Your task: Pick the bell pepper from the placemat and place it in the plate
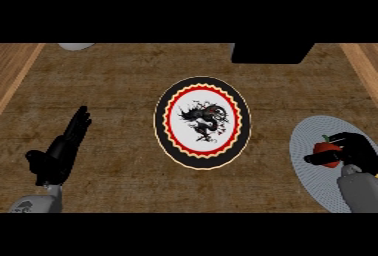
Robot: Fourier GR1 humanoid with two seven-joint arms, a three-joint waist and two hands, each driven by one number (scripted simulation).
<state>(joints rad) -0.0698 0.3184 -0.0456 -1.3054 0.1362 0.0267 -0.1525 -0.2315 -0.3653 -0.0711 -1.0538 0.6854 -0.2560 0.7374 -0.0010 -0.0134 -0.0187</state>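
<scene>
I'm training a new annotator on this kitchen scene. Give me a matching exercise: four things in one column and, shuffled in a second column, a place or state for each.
Things
1. red bell pepper
2. round plate with black rim and red zigzag ring
3. pale grey round placemat
4. black left hand

Places or states
A. open, resting at the view's left
B. at the centre of the brown counter
C. at the view's right edge, beneath the pepper
D. held in the curled right hand

Pairs: 1-D, 2-B, 3-C, 4-A

at the frame's right the right hand curls its fingers round the red bell pepper over the grey placemat, the patterned plate lies at centre, and the left hand rests open at lower left.
</scene>
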